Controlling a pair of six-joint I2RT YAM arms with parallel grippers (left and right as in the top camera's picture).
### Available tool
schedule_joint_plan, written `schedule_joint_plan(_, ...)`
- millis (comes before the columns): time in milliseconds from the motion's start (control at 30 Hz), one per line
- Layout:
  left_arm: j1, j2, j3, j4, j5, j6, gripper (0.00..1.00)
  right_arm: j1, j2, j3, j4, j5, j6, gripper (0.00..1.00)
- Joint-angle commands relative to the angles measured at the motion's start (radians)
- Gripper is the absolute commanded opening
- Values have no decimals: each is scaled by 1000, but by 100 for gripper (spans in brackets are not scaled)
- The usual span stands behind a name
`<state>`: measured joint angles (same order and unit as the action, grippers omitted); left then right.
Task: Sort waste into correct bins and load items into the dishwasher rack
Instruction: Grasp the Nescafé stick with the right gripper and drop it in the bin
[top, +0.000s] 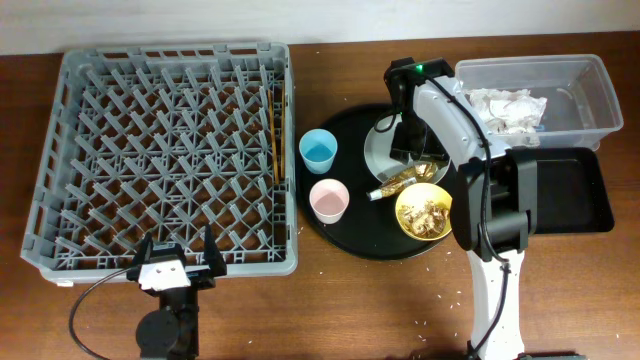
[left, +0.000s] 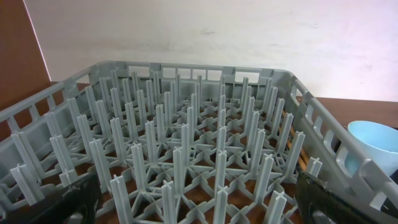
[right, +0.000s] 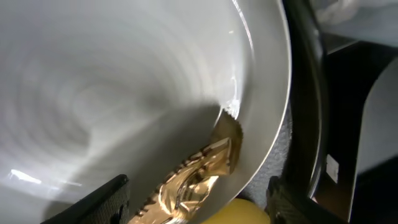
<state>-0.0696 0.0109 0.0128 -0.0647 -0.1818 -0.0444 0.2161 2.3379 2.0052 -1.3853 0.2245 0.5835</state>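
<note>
Right gripper (right: 198, 198) spread above white plate (right: 124, 93) over brown wooden table (top: 330, 310).

L arm (top: 165, 328) is folded low and compact, wrist level. L gripper (top: 178, 255) points fwd with fingers (top: 210, 250) spread wide, holding nothing. R arm (top: 450, 115) stretches far fwd, elbow bent, wrist tipped down. R gripper (top: 404, 138) has jaws partly open, closing on the gold wrapper btwn them.

Overhead, the right arm (top: 452, 115) hides most of the white plate (top: 378, 152). The left wrist view's right edge cuts off the blue cup (left: 375, 144).
</note>
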Motion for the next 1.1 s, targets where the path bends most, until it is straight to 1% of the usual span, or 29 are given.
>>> schedule_joint_plan(0,7,-4,-4,-1,10,16,99,0,20,-37,24,37,28,69)
schedule_joint_plan(67,7,-4,-4,-1,10,16,99,0,24,-131,109,3,27,64)
schedule_joint_plan(100,7,-4,-4,-1,10,16,99,0,25,-158,137,-4,28,60)
schedule_joint_plan(133,7,-4,-4,-1,10,16,99,0,25,-167,153,-6,27,47)
schedule_joint_plan(167,7,-4,-4,-1,10,16,99,0,25,-167,173,-11,27,26)
schedule_joint_plan(200,7,-4,-4,-1,10,16,99,0,25,-167,182,-11,27,13)
schedule_joint_plan(233,7,-4,-4,-1,10,16,99,0,25,-167,188,-11,27,4)
schedule_joint_plan(267,7,-4,-4,-1,10,16,99,0,25,-167,193,-11,27,4)
schedule_joint_plan(300,7,-4,-4,-1,10,16,99,-2,24,-150,188,-39,-16,4)
schedule_joint_plan(333,7,-4,-4,-1,10,16,99,-21,23,-89,159,-132,-71,4)
schedule_joint_plan(367,7,-4,-4,-1,10,16,99,-46,23,-16,123,-220,-103,4)
schedule_joint_plan(400,7,-4,-4,-1,10,15,99,-105,23,117,75,-339,-124,4)
schedule_joint_plan(433,7,-4,-4,-1,10,16,99,-153,23,211,56,-399,-124,4)
schedule_joint_plan(467,7,-4,-4,-1,10,16,99,-217,23,320,48,-451,-123,4)
schedule_joint_plan(500,7,-4,-4,-1,10,16,99,-293,23,422,54,-454,-100,4)
schedule_joint_plan(533,7,-4,-4,-1,10,16,99,-349,23,475,68,-453,-98,4)
schedule_joint_plan(567,7,-4,-4,-1,10,16,99,-400,23,494,95,-443,-78,4)
schedule_joint_plan(600,7,-4,-4,-1,10,16,99,-452,23,491,119,-346,31,4)
schedule_joint_plan(633,7,-4,-4,-1,10,15,99,-515,25,451,178,-142,281,4)
schedule_joint_plan(667,7,-4,-4,-1,10,16,99,-539,25,427,232,-75,356,4)
schedule_joint_plan(767,7,-4,-4,-1,10,16,99,-546,25,359,388,79,360,4)
schedule_joint_plan(800,7,-4,-4,-1,10,15,99,-544,25,341,445,77,360,33)
schedule_joint_plan(833,7,-4,-4,-1,10,16,99,-544,25,341,489,39,344,86)
schedule_joint_plan(867,7,-4,-4,-1,10,16,99,-544,25,342,537,-15,253,98)
schedule_joint_plan(900,7,-4,-4,-1,10,15,99,-544,24,349,554,-108,145,98)
schedule_joint_plan(967,7,-4,-4,-1,10,16,99,-544,-34,357,491,-348,-8,98)
schedule_joint_plan(1000,7,-4,-4,-1,10,16,99,-544,-78,357,438,-414,-12,99)
schedule_joint_plan(1033,7,-4,-4,-1,10,16,99,-534,-167,357,351,-510,-57,99)
schedule_joint_plan(1067,7,-4,-4,-1,10,16,99,-513,-219,357,294,-532,-110,99)
